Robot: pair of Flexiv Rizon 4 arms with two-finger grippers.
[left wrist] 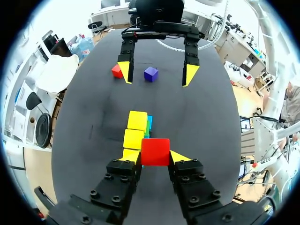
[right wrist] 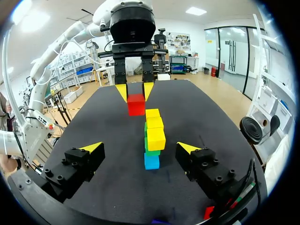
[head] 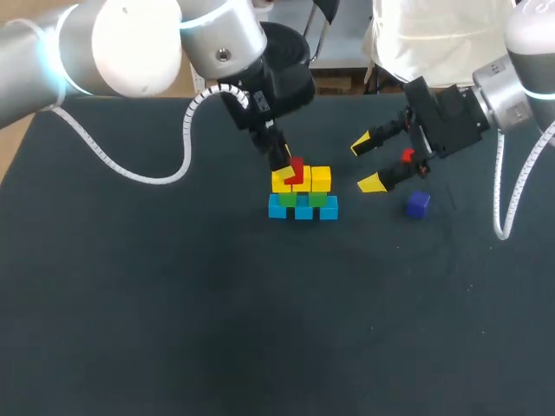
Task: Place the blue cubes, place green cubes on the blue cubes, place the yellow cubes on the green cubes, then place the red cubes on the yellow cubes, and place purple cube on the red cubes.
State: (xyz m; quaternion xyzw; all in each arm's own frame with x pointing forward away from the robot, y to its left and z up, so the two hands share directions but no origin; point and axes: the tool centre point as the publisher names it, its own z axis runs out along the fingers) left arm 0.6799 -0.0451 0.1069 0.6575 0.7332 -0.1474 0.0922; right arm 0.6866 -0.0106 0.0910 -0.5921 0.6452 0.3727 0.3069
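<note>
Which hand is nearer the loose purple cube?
Right. The right hand hovers open beside the purple cube; the left hand is at the stack, shut on a red cube.

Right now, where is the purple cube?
In the head view, the purple cube lies on the table, right of the stack and close by the open right gripper.

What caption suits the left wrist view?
Left gripper holding a red cube above the yellow cubes, open right gripper and purple cube ahead.

There are light blue cubes, green cubes, yellow cubes, red cubes, a purple cube and a black table.
</note>
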